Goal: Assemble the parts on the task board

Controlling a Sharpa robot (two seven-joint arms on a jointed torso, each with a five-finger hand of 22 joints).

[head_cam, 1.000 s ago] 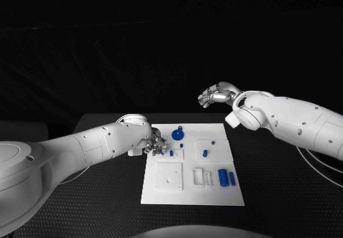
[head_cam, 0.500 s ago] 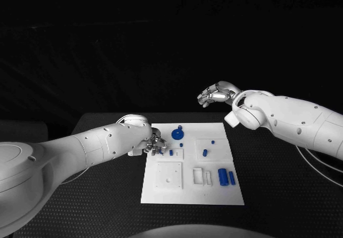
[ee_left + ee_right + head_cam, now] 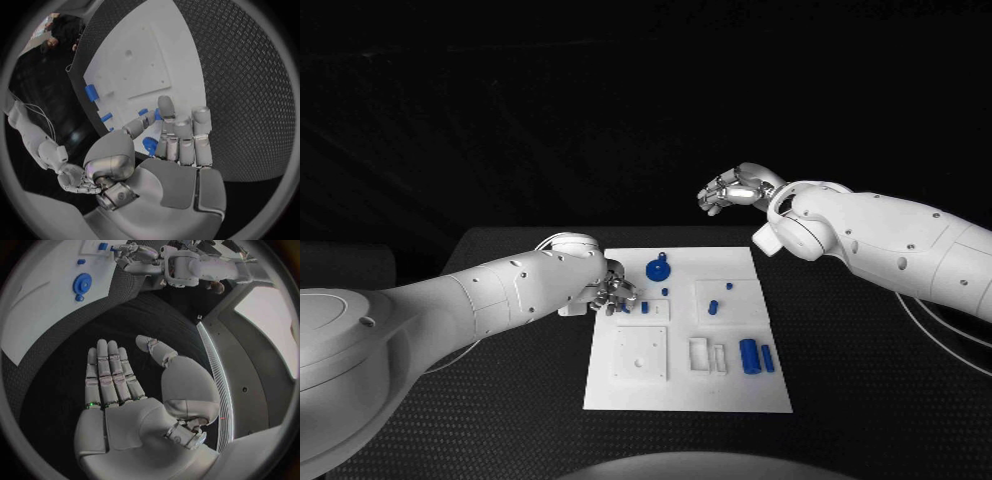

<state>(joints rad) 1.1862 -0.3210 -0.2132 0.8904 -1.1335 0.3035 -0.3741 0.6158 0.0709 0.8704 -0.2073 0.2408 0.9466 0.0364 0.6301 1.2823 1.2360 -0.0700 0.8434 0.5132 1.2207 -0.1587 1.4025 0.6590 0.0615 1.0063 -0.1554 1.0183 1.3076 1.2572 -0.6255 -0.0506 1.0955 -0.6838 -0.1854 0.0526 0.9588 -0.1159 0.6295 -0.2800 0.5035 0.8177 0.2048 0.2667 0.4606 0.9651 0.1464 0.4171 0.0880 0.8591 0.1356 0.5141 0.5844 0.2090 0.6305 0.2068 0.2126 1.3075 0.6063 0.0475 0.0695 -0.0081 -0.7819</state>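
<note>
The white task board [image 3: 689, 395] lies mid-table. My left hand [image 3: 610, 292] sits low over its left side, near the far end. In the left wrist view that hand [image 3: 169, 145] has its thumb and a fingertip closed around a small blue peg [image 3: 157, 115]. The other fingers are clear of a round blue part [image 3: 658, 268]. My right hand [image 3: 733, 188] hangs high beyond the board's far right corner. In its wrist view it [image 3: 119, 390] holds nothing, with the fingers straight and the thumb apart. The same view shows the board [image 3: 37, 285] and the round part [image 3: 82, 284].
Two blue cylinders [image 3: 757, 357] lie side by side at the board's right, near white slots. Small blue pegs [image 3: 714, 308] stand in the right middle. A square white plate [image 3: 642, 355] sits near the board's front left. Black table [image 3: 877, 400] surrounds the board.
</note>
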